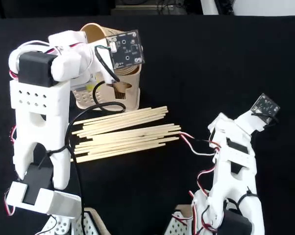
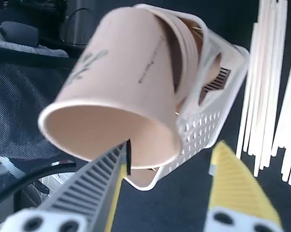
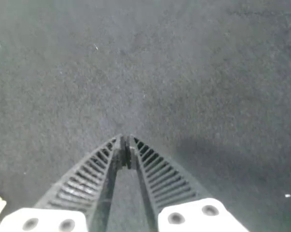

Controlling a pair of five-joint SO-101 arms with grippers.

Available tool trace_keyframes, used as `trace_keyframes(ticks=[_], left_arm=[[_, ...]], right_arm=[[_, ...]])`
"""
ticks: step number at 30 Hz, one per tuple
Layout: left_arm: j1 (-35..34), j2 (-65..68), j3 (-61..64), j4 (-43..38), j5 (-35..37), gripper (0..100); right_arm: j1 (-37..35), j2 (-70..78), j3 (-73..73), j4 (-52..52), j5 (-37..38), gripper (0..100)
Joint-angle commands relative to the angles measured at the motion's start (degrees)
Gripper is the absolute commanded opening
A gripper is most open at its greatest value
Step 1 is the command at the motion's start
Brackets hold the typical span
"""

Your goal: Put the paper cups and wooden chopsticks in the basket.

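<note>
Cup drop looked about finished, chopsticks next

The tan paper cup [image 2: 121,82] leaned in the white perforated plastic basket [image 2: 203,125], with our left tool [image 2: 174,145] spread wide around its rim. Pale wooden chopsticks [image 1: 123,132] lay heaped on the black bench [image 3: 184,58] beside the basket. The right tool [image 3: 125,145] was pinched shut, empty. Next we'd need a clean retreat, then a low pinch.

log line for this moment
left claw open; tan paper cup tilted in white plastic basket; wooden chopsticks on black table; right claw shut
</note>
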Motion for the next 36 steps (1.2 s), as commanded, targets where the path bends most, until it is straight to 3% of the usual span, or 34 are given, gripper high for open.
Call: trace_keyframes(ticks=[1, 6, 14, 18, 22, 25, 28, 31, 36], left_arm=[[0.7, -0.9, -2.9, -0.2, 1.1, 29], [0.6, -1.4, -4.8, 0.1, 1.9, 29], [0.5, -8.7, -15.8, -0.4, 17.8, 29], [-1.1, -12.4, -19.1, -0.2, 30.9, 29], [-11.4, -17.1, -18.9, 0.5, 51.3, 29], [-25.9, -20.0, -9.8, 0.5, 63.2, 29], [-36.3, -23.7, 5.5, 0.5, 69.1, 29], [-39.5, -30.5, 21.0, -1.7, 68.1, 29], [-39.6, -49.7, 50.6, -14.1, 68.6, 29]], right_arm=[[-1.0, -1.3, 0.0, -1.7, 0.5, 1.5], [-1.0, -1.3, -0.1, -1.7, 0.5, 1.5], [-1.1, -1.3, -0.5, -1.8, 0.5, 1.5], [-1.1, -1.4, -2.3, -1.6, 0.1, 1.5], [-3.5, -1.9, -7.3, -1.3, 0.0, 1.4], [-9.3, -5.9, -8.9, -0.2, 0.4, 1.2], [-15.1, -14.2, -12.4, 3.4, 0.5, 1.2], [-18.6, -23.3, -20.4, 9.3, 0.5, 1.2], [-26.9, -29.1, -38.2, 18.8, 0.4, 1.2]])
